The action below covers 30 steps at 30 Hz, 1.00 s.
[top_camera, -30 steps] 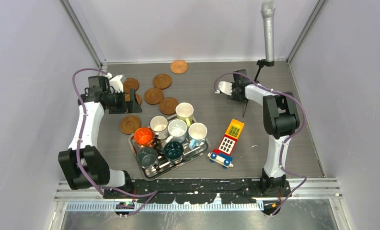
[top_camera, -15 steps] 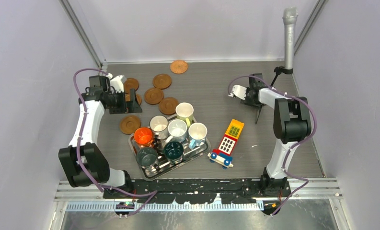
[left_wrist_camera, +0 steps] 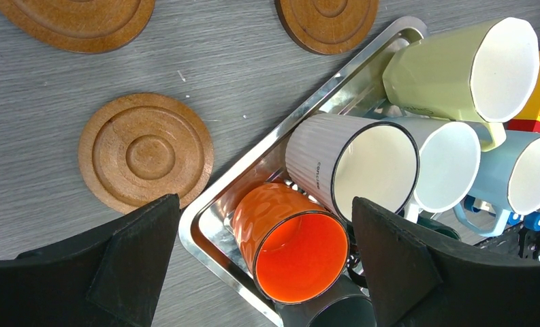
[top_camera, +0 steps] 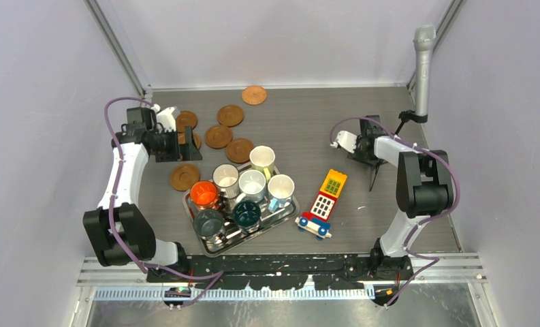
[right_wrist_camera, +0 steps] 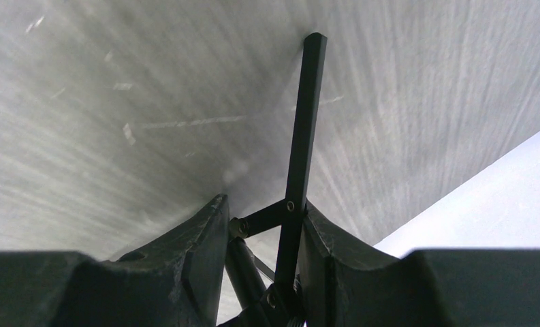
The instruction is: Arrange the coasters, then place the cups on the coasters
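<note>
Coasters (top_camera: pixel 218 136) lay loose in the upper left of the overhead view, unarranged. The cups (top_camera: pixel 251 184) stood crammed rim to rim on the tray (left_wrist_camera: pixel 301 117) at the centre, so I judged the task barely begun. My left gripper (left_wrist_camera: pixel 265 199) hung spread wide and empty over the tray's corner. One coaster (left_wrist_camera: pixel 144 151) sat just beside that corner, and the orange cup (left_wrist_camera: pixel 287 252) was below the gap. My right gripper (right_wrist_camera: pixel 261 204), at the right of the overhead view, was clamped low on the legs of a mic stand (right_wrist_camera: pixel 302 122), which has no part in the job.

That stand worried me most. Gripped at its foot with the mic high above, it looked top-heavy. It could swing in the grip, knock the corner post at the upper right, or topple once let go. Falling inward, it would land near the toy (top_camera: pixel 321 203) or among the cups. I would want it set down well apart and steady first.

On the left, the coasters were flat and thin. A descent too deep would scrape the worktop (top_camera: pixel 301 122), and one too shallow would slip off the rim. The nearest coaster sat so close to the tray that a finger might catch the tray edge and shove the whole load. The cups touched each other, so lifting one could tip a neighbour.
</note>
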Tool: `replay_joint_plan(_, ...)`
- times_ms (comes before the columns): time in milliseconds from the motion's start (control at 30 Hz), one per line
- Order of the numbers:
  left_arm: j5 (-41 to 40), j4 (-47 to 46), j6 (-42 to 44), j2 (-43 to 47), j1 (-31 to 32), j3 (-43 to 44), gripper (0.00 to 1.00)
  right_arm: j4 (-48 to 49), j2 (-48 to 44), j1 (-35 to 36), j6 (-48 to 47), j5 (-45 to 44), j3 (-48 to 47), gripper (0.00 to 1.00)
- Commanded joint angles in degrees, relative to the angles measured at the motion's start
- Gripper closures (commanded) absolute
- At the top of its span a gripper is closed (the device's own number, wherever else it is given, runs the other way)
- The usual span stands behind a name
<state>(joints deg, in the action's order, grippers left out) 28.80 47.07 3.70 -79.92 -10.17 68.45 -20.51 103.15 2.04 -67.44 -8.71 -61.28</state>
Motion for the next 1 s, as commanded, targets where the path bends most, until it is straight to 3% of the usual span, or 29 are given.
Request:
replay_joint_plan(0,1.7,0.7,1.6,2.4,-0.4,1.5,0.00,-3.5,-5.0,-1.2,2.7,0.2,5.3,0.55)
replay_joint_plan(567,1.5,2.5,2.1,4.1,-0.3,0.2,0.00,-4.7,-19.4,-3.7,4.8,2.2,19.6,0.52)
replay_joint_plan(767,0.9,3.6,2.8,4.3,-0.3,0.7,0.00,-9.5,-23.3,-3.6,9.5,4.7,16.1,0.41)
replay_joint_plan(967,-0.1,5.5,3.4,2.4,-0.2,4.8,0.00,-15.2,-26.3,-2.0,21.1,10.0,5.2,0.29)
